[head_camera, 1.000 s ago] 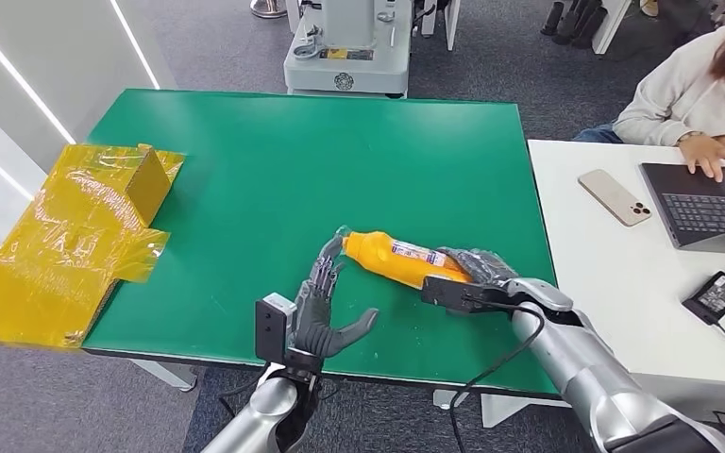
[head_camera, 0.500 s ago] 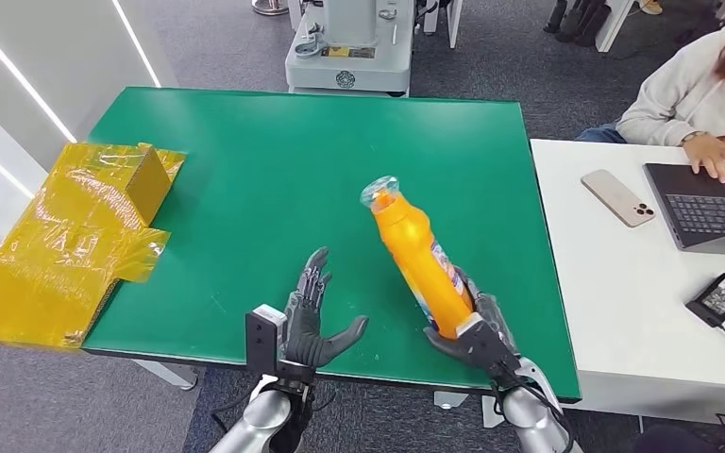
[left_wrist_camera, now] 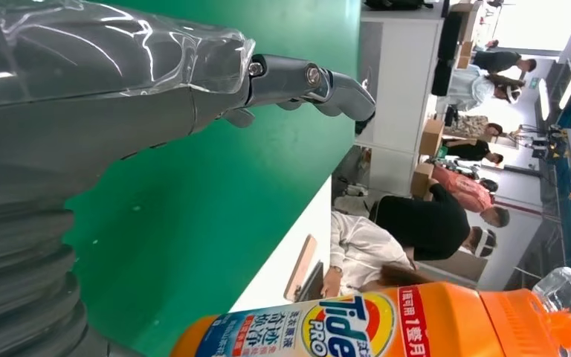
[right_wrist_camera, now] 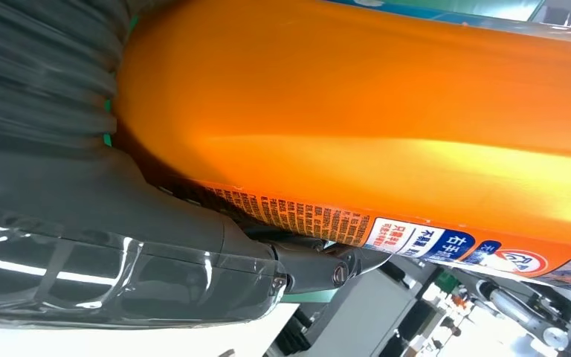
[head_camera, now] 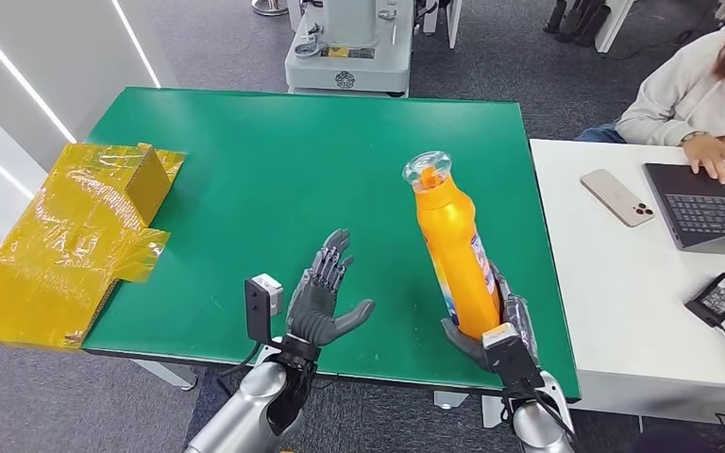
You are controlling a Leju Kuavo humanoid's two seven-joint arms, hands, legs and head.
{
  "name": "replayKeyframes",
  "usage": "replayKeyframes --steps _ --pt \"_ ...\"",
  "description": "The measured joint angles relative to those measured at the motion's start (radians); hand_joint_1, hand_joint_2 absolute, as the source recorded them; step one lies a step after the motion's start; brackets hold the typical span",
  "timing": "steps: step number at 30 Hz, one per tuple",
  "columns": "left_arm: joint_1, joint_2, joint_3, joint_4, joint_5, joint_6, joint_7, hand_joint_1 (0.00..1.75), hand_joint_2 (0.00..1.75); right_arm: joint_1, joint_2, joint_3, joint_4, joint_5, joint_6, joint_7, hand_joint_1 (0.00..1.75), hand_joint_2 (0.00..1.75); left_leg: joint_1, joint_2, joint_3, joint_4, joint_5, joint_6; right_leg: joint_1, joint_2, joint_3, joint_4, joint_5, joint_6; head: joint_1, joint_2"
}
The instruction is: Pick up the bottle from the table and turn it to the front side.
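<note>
Head view: my right hand (head_camera: 491,330) grips the bottle (head_camera: 453,250) upright at five o'clock; left hand (head_camera: 324,304) released; next, rotate label frontward.

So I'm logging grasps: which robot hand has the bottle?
The right robot hand: it grips the lower body of the orange bottle, held upright above the green table. The left robot hand hovers beside it, fingers spread.

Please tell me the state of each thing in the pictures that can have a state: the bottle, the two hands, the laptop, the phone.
orange bottle: lifted off the green table, nearly upright, cap end up, gripped near its base.
right hand: grips the bottle.
left hand: holds nothing, fingers apart, over the table.
laptop: open, a person's hand on it.
phone: lying flat on the white desk.
</note>
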Motion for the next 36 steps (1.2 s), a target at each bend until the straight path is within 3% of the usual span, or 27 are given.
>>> replayKeyframes --steps 4,9,14,24,31,35,36 --pt "-0.043 -0.006 0.0 0.016 0.03 -0.07 0.013 0.0 1.75 -0.018 0.01 -0.004 -0.001 0.033 0.011 -0.01 1.75 1.75 0.0 0.0 -0.002 0.0 0.001 -0.001 0.0 0.0 -0.001 0.0 0.001 -0.001 0.0 0.0" --pt "-0.221 -0.028 0.0 0.047 0.096 -0.176 0.096 0.0 1.75 -0.149 0.047 0.043 0.084 0.092 0.049 0.003 1.75 1.75 0.0 0.0 -0.002 0.0 0.004 -0.002 0.0 0.0 -0.002 0.001 0.004 -0.001 0.0 0.0" --pt "-0.324 -0.041 0.002 0.094 0.193 -0.274 0.182 0.0 1.75 -0.266 0.079 0.113 0.243 0.132 0.026 0.008 1.75 1.75 0.0 0.0 -0.001 0.0 0.006 -0.002 0.0 0.0 -0.002 0.001 0.005 -0.001 0.0 0.0" --pt "-0.363 -0.038 0.002 0.177 0.212 -0.314 0.19 0.0 1.75 -0.328 0.082 0.14 0.383 0.132 0.021 -0.008 1.75 1.75 0.0 0.0 -0.002 0.0 0.005 -0.002 0.0 0.001 -0.002 0.0 0.005 -0.001 0.0 0.0" --pt "-0.385 -0.046 -0.023 0.215 0.108 -0.221 0.185 0.0 1.75 -0.326 0.081 0.148 0.406 0.122 0.009 0.006 1.75 1.75 0.0 0.0 -0.002 0.0 0.005 -0.002 0.0 0.001 -0.002 0.0 0.005 -0.001 0.0 0.0" --pt "-0.399 -0.051 -0.032 0.246 0.091 -0.203 0.165 1.68 1.75 -0.323 0.081 0.149 0.407 0.112 0.002 0.019 1.75 1.75 0.0 0.0 -0.002 0.0 0.005 -0.002 0.0 0.001 -0.002 0.001 0.005 -0.001 0.0 0.0" --pt "-0.4 -0.053 -0.033 0.252 0.088 -0.199 0.162 1.75 1.75 -0.322 0.081 0.149 0.407 0.111 0.003 0.021 1.75 1.75 0.0 0.0 -0.002 0.0 0.005 -0.002 0.0 0.001 -0.002 0.001 0.005 -0.001 0.0 0.0"
